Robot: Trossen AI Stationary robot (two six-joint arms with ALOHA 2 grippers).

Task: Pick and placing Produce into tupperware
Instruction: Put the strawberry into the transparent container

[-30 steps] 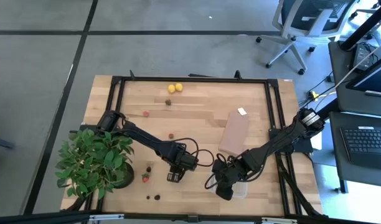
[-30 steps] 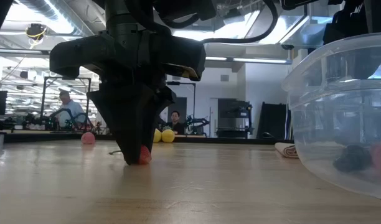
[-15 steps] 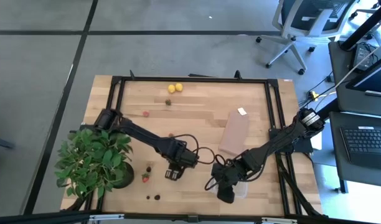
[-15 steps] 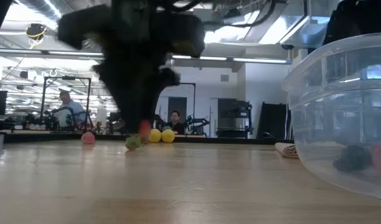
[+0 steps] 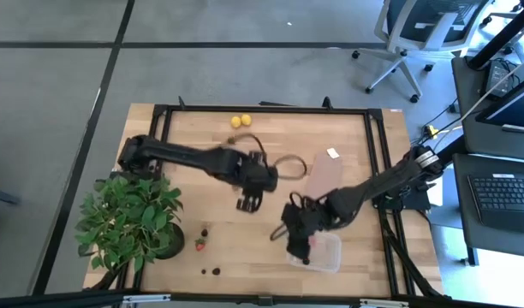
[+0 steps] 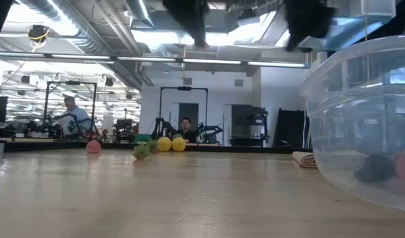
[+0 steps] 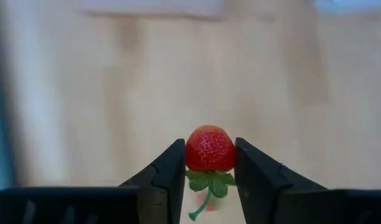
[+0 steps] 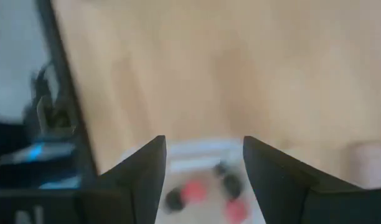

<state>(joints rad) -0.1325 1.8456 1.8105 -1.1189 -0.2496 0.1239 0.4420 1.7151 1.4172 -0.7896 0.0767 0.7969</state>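
Note:
My left gripper [image 5: 247,203] hangs over the middle of the wooden table [image 5: 279,145], shut on a red strawberry [image 7: 210,144] with a green leafy cap. The clear tupperware [image 5: 324,253] stands near the front edge on the right and fills the right side of the low view [image 6: 361,125]. It holds red and dark pieces [image 8: 203,191]. My right gripper [image 5: 298,246] hovers open over the tupperware's left end, with nothing between its fingers [image 8: 141,174]. More produce rests on the tabletop: two yellow pieces [image 5: 241,121], a strawberry [image 5: 199,245], and dark berries [image 5: 211,271]. My left gripper pinches the strawberry by its two opposite sides [image 7: 192,152] between its two fingers [image 7: 170,171], at their free ends. The fingers slant down from above. The fruit is lifted clear of the table, its tip pointing away from the gripper and its green cap and stem [image 7: 206,186] toward the palm.
A leafy potted plant [image 5: 129,224] fills the front left corner. A flat brown block [image 5: 324,175] and a small white piece [image 5: 332,154] lie right of centre. A black frame [image 5: 262,109] runs round the table. A pink piece [image 6: 93,147] and a green one [image 6: 141,151] lie farther back.
My left gripper has lifted the strawberry off the table and carried it up, toward the far edge and slightly right, leaving the low view at the top. My right gripper has risen a little and shifted left, so more of the tupperware shows.

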